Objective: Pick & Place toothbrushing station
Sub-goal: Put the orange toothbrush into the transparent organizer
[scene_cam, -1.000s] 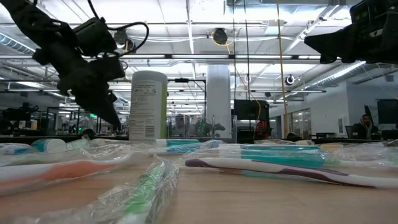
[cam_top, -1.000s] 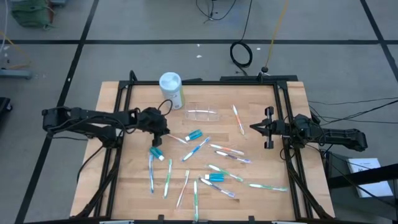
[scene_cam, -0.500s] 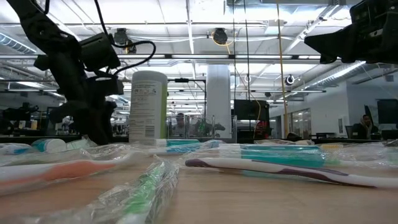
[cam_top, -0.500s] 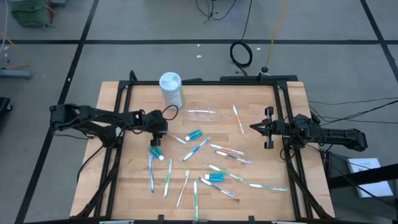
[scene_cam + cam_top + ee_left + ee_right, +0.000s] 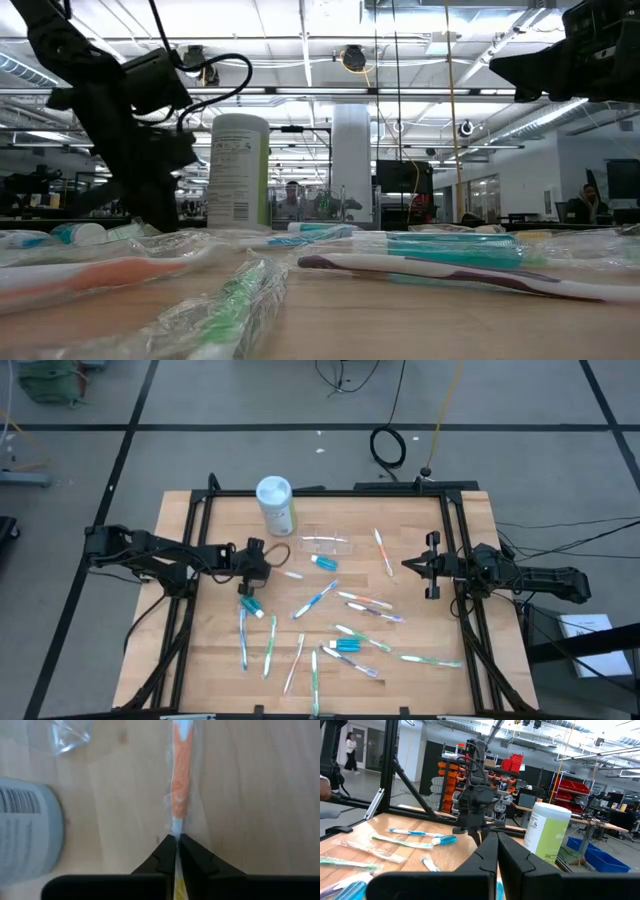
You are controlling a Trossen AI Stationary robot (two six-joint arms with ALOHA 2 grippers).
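Two arms are reaching over the counter [image 5: 210,660]: the left claw [image 5: 270,567] is lying low near the white canister [image 5: 277,505], and the left wrist view is showing its tips clenched on a wrapped orange toothbrush [image 5: 181,780] resting on the wood. The right claw [image 5: 408,565] is hovering clenched and empty at the right edge, other toothbrushes [image 5: 330,630] scattered between

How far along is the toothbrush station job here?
Done: one white toothbrush lies in the clear holder. In hand: left claw pinches an orange toothbrush on the table. Left: the scattered toothbrushes and toothpaste tubes. Right claw waits at the table's right edge.
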